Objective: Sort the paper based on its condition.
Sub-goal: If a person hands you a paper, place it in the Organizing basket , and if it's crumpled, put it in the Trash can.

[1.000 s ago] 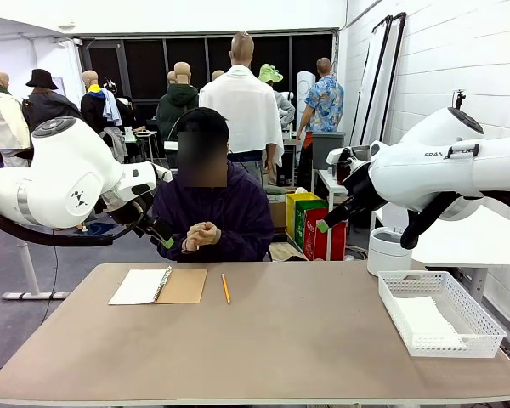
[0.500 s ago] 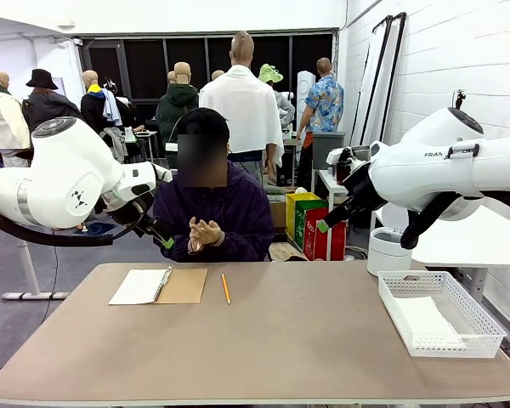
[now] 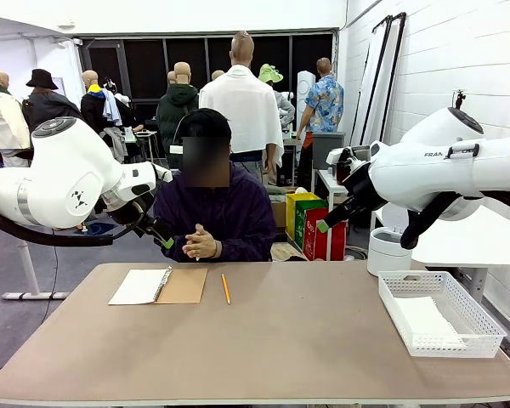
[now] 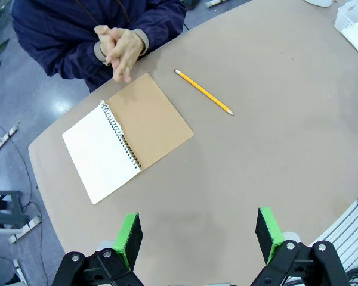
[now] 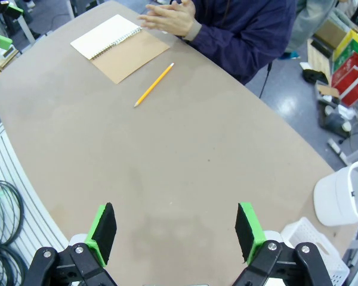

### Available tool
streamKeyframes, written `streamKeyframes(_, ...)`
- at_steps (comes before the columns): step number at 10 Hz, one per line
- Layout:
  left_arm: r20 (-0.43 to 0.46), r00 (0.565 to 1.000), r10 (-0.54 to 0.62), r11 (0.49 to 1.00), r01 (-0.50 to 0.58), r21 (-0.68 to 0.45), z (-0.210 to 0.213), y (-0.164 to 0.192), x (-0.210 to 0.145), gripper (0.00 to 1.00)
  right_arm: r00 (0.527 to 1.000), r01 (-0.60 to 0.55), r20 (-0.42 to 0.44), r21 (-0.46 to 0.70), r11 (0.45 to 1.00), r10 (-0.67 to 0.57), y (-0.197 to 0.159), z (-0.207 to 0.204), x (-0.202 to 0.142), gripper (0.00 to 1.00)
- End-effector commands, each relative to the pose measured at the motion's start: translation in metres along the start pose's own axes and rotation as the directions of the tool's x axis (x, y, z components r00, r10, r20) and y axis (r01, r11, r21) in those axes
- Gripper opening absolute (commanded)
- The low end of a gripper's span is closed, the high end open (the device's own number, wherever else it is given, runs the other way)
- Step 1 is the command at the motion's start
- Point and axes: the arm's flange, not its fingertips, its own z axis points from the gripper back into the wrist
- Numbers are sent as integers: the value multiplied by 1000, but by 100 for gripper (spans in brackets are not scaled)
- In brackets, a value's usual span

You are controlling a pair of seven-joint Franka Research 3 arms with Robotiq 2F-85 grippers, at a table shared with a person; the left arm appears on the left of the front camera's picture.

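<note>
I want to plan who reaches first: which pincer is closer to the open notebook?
The left. The left pincer hangs high above the table, short of the notebook. The right pincer is raised far toward the table's other side, beyond the pencil.

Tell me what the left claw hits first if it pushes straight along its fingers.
Probably bare table. The open left claw points at the tabletop, with the notebook and pencil lying farther on, off that line. Depth is hard to judge.
</note>
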Motion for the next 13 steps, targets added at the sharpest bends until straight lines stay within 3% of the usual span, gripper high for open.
streamKeyframes(1, 0, 1000, 1, 1000, -1, -2, 0, 1, 0, 100, 1000, -2, -1, -5, 1000, 2, 1, 0, 0, 100)
streamKeyframes(13, 0, 1000, 1, 1000, -1, -2, 0, 1, 0, 100, 1000, -2, -1, -5, 1000, 2, 1, 0, 0, 100)
